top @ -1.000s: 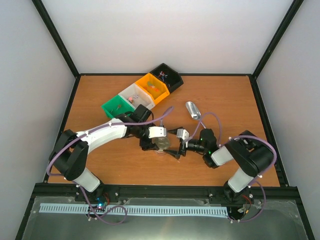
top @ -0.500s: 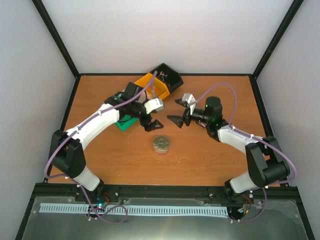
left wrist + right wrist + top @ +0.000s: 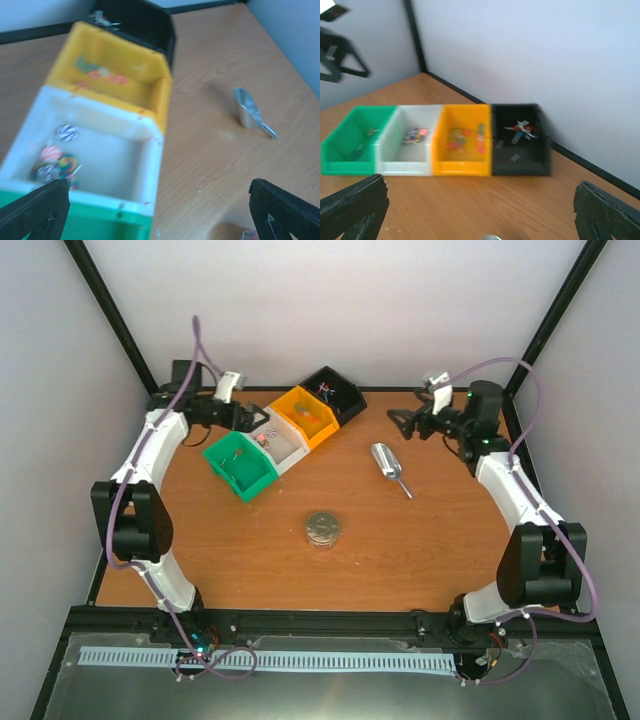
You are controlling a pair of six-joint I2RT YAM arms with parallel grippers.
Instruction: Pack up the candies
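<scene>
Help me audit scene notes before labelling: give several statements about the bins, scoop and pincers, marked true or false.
1. The green bin, white bin, orange bin and black bin form one row. True.
2. The scoop lies inside the orange bin. False: it lies on the table.
3. The left pincer and right pincer are open, holding nothing. True.
4. The white bin is empty. False: candies lie in it.
</scene>
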